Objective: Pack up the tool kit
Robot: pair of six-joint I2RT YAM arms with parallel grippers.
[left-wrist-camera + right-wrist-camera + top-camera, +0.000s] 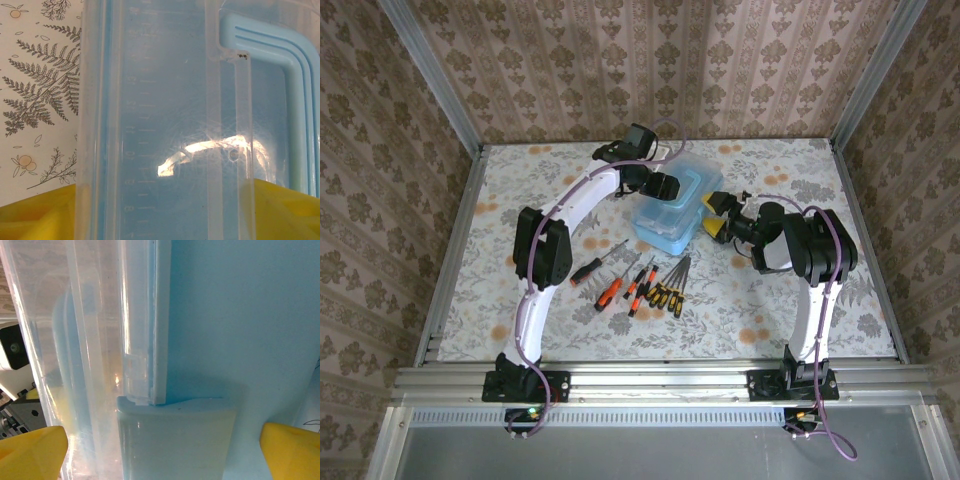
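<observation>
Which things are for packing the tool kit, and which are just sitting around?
For the job:
blue tool box
screwdrivers
left hand
right hand

Just there:
flowery table cover
patterned walls

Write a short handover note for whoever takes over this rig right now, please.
Left claw: over the box, fingers either side of its lid; grip unclear.
Right claw: open, straddling the latch at the box's right side.
Screwdrivers: loose on the table, on the near side of the box.
Done: none seen packed; lid looks shut.
To do: unlatch, open, load screwdrivers, close.
</observation>
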